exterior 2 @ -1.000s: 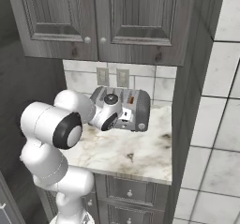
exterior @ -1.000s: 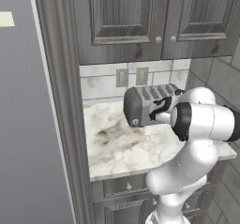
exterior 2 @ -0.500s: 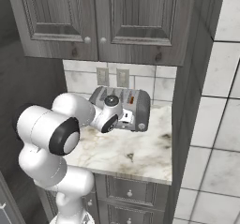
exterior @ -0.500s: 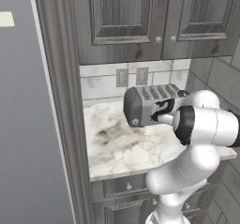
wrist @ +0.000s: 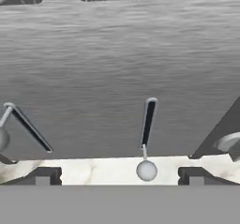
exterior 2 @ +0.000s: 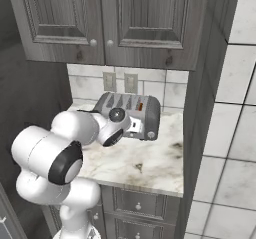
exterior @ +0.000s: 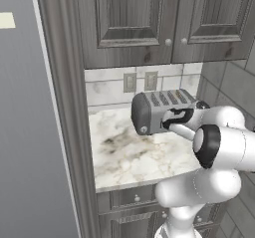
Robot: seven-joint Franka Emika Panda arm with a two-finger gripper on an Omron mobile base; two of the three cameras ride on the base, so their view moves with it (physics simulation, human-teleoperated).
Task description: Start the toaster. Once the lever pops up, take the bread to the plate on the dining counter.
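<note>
The dark-grey toaster (exterior: 157, 111) (exterior 2: 131, 112) stands at the back of a small marble counter (exterior: 129, 155), long side toward me. My gripper (exterior: 178, 117) (exterior 2: 135, 128) (wrist: 119, 177) is open right in front of that side, with nothing between its wide-apart fingertips (wrist: 42, 176). In the hand view one lever (wrist: 146, 170) sits at the bottom of its slot, between the fingertips. A second lever (wrist: 3, 136) is at the left edge. A small orange-brown bit, apparently the bread (exterior 2: 140, 106), shows in a top slot. The plate and the dining counter are out of view.
Grey wall cabinets (exterior: 149, 23) hang low over the toaster. Two sockets (exterior: 139, 81) sit on the backsplash behind it. A tall grey panel (exterior: 60, 107) closes the left side and a tiled wall (exterior 2: 225, 113) the right. Drawers (exterior 2: 145, 208) lie under the counter.
The arm's elbow has sunk a little and shifted, while the hand stays at the toaster's long side. The jaws have spread slightly wider.
</note>
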